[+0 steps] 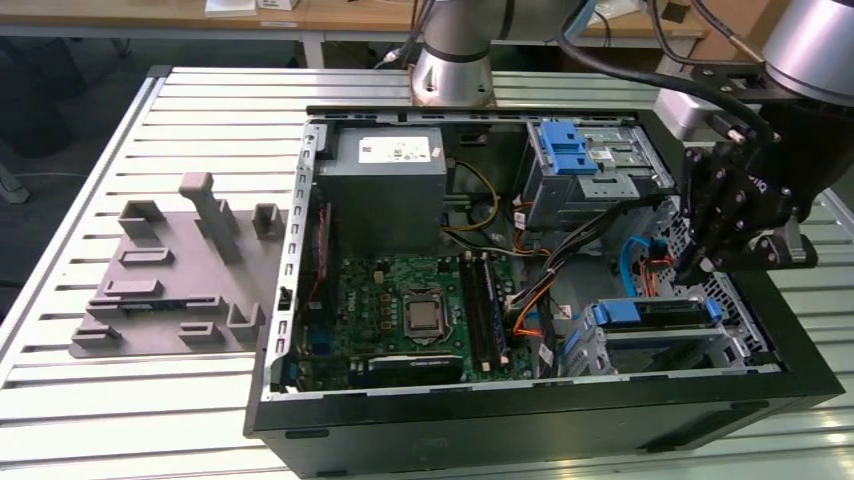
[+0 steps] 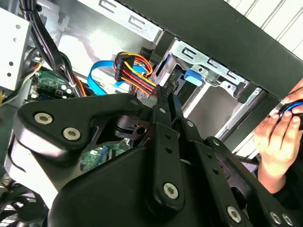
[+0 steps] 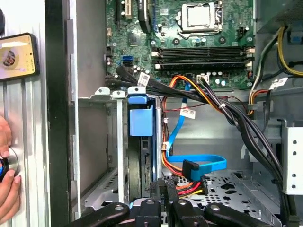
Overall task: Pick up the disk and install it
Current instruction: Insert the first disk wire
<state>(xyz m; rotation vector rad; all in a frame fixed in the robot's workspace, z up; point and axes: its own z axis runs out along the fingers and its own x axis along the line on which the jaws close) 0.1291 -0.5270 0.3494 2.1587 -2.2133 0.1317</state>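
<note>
The open computer case (image 1: 534, 400) lies on a slatted metal table (image 1: 80, 190), with bare slats free on the exterior view's left beyond a grey fixture plate (image 1: 174, 290). Inside, room is tight: the motherboard (image 1: 414, 310) fills the floor, a grey power supply box (image 1: 387, 190) sits at the back, and bundled cables (image 3: 227, 113) cross the middle. The gripper (image 1: 697, 268) hangs inside the case near its wall on the exterior view's right, just above the lower drive cage (image 1: 667, 340). The disk (image 1: 650, 312) sits in that cage, its blue bracket end showing, held between the cage's metal rails. An upper silver cage with a blue latch (image 1: 567, 150) stands further back. In the first wrist view the disk's blue tab (image 3: 141, 116) stands upright in the bay, with a blue flat data cable (image 3: 199, 163) and a red, yellow and black power lead (image 3: 187, 187) just beside it; the gripper fingers (image 3: 163, 201) sit narrow, close together, most likely gripping something thin. Both wrist views also show a person's hand (image 2: 279, 137) outside the case wall, and the first wrist view shows a phone (image 3: 16, 56) lying on the slats.
</note>
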